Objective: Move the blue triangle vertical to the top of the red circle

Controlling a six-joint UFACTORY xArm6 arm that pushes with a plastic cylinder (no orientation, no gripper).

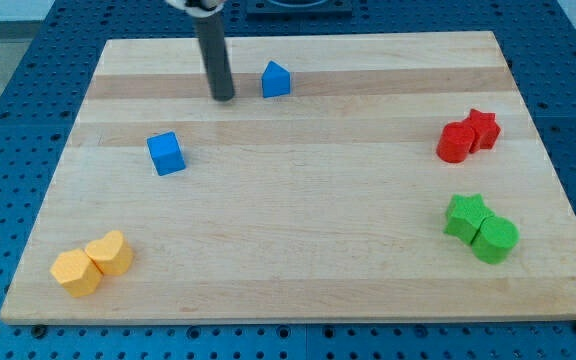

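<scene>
Blue triangle sits near the table's top edge, just right of our tip, a bare rod holding nothing, its upper end cut off, while the red circle touches a red star near the right edge.

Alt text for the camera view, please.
My tip rests just left of the blue triangle near the wooden board's top edge. The red circle sits far right, touching a red star; a blue cube lies lower left.

One camera looks down at a slant, from the near edge, over the whole wooden board
</scene>
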